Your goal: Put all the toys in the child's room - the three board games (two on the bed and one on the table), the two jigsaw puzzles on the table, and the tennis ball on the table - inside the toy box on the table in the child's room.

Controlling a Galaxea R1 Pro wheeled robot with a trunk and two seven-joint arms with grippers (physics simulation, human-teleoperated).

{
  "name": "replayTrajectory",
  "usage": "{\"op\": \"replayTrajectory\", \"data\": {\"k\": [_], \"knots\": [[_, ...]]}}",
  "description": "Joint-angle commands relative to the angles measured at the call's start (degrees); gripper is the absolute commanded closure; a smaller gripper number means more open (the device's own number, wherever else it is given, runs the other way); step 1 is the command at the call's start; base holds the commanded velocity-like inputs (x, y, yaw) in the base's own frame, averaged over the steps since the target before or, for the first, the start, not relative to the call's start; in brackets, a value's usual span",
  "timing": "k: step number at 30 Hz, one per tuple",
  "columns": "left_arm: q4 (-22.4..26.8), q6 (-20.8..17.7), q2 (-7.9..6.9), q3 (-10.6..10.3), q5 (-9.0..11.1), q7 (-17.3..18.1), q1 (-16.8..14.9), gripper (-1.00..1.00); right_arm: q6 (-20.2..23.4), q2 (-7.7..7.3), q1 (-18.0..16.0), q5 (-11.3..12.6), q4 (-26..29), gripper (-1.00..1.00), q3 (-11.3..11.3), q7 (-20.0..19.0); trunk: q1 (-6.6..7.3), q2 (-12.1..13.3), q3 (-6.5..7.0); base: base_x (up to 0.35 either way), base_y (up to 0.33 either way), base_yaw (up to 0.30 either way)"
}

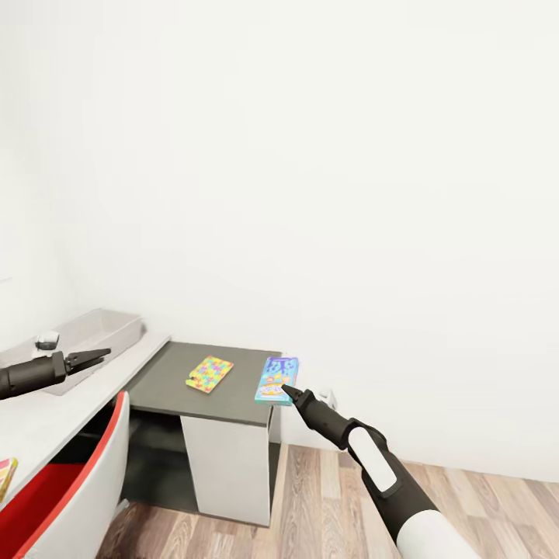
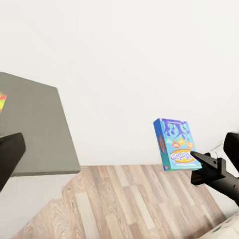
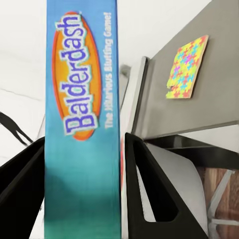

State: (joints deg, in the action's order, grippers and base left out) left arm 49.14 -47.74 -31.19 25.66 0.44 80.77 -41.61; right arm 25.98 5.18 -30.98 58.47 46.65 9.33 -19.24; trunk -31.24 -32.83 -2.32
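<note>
From the head view, your right gripper [image 1: 289, 390] holds the blue game box [image 1: 277, 380] in the air over the far right corner of the dark cabinet [image 1: 171, 380]. A jigsaw [image 1: 210, 373] lies flat on the cabinet top, nearer its middle, well apart from the box. Your left gripper [image 1: 95, 357] hovers over the pale counter [image 1: 46, 419], its fingers wide open and holding nothing, just beside the toy box [image 1: 116, 326] at the counter's far end. A red-and-white chair [image 1: 74, 497] stands under the counter's near edge.

In the left wrist view, the game box [image 2: 174, 145] stands upright in mid-air past the cabinet's edge, above the wood floor [image 2: 124, 199], pinched at its lower corner by the right gripper [image 2: 200, 159].

In the right wrist view, the two fingers [image 3: 149, 194] clamp the box [image 3: 82, 119], printed "Balderdash", by its narrow edge. The jigsaw [image 3: 186, 67] lies on the cabinet beyond.
</note>
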Motion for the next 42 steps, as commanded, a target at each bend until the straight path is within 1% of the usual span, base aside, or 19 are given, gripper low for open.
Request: {"op": "replayTrajectory", "data": {"k": [1, 7, 10, 29, 42], "knots": [[-0.01, -0.60, -0.01, 0.01, 0.03, 0.18, -0.05, -1.00, 0.26, 0.00, -0.05, 0.42, 0.02, 1.00, -0.02, -0.01, -0.02, -0.10, -0.12, 0.000, 0.000, 0.290], [-0.01, -0.60, -0.01, 0.01, 0.01, 0.18, -0.05, -1.00, 0.22, 0.00, -0.05, 0.42, 0.02, 1.00, -0.01, -0.01, -0.02, -0.10, -0.12, 0.000, 0.000, 0.287], [-0.01, -0.61, -0.01, 0.01, 0.00, 0.18, -0.05, -1.00, 0.21, 0.00, -0.05, 0.42, 0.02, 1.00, -0.01, -0.01, -0.02, -0.10, -0.12, 0.000, 0.000, 0.146], [-0.01, -0.60, -0.01, 0.07, 0.00, 0.18, -0.05, -1.00, 0.16, 0.05, -0.05, 0.42, 0.02, 1.00, 0.04, 0.00, -0.02, -0.10, -0.12, 0.000, 0.000, 0.026], [-0.01, -0.60, -0.01, 0.04, 0.00, 0.18, -0.05, -1.00, 0.13, 0.09, -0.05, 0.42, 0.02, 1.00, 0.60, 0.07, -0.02, -0.10, -0.12, 0.036, 0.000, 0.255]]}}
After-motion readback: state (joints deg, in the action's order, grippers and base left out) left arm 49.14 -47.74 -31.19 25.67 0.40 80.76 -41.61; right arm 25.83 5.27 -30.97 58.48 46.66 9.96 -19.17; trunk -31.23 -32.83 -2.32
